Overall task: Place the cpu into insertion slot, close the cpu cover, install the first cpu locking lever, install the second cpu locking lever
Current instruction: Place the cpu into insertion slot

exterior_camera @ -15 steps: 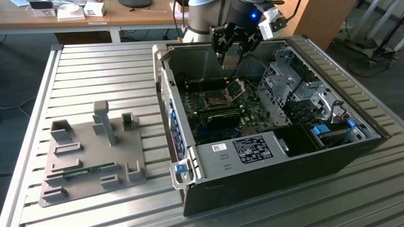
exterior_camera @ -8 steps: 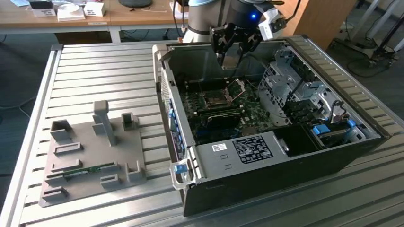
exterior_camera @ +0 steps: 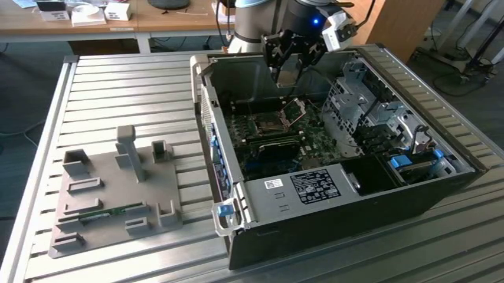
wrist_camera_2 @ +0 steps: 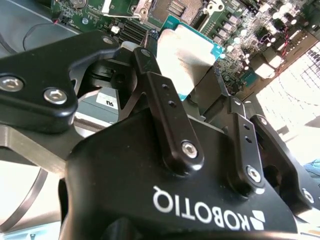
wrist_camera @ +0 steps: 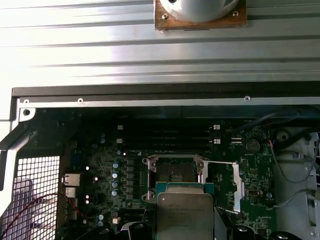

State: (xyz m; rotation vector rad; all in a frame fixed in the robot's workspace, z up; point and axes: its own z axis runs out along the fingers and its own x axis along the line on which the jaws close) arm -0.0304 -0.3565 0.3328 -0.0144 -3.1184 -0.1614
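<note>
- One small flat square cpu (wrist_camera_2: 189, 52) with a dull silver-grey metal top and a teal edge sits between the two black fingers (wrist_camera_2: 167, 115) of the gripper (wrist_camera_2: 180, 62), which is closed onto its opposite sides.
- In the exterior view the gripper (exterior_camera: 287, 69) hangs over the open black computer case (exterior_camera: 354, 230), clear of the board.
- In the first wrist view the cpu (wrist_camera: 185, 215) overlaps the near edge of the one square dark insertion slot (wrist_camera: 175, 172), whose contact field lies uncovered.
- One thin shiny cpu cover (exterior_camera: 297, 111) stands tilted up at the slot's side, and a thin wire lever (wrist_camera: 220, 163) juts out beside the slot.
- Green circuit board (wrist_camera: 107, 165) surrounds the slot, and long black card slots (wrist_camera: 170, 135) lie just past it.
- The case lies on a slatted metal table (exterior_camera: 126, 82).
- One grey moulded tray (exterior_camera: 106, 177) lies towards the exterior view's left and holds one green memory stick (exterior_camera: 102, 213).
</note>
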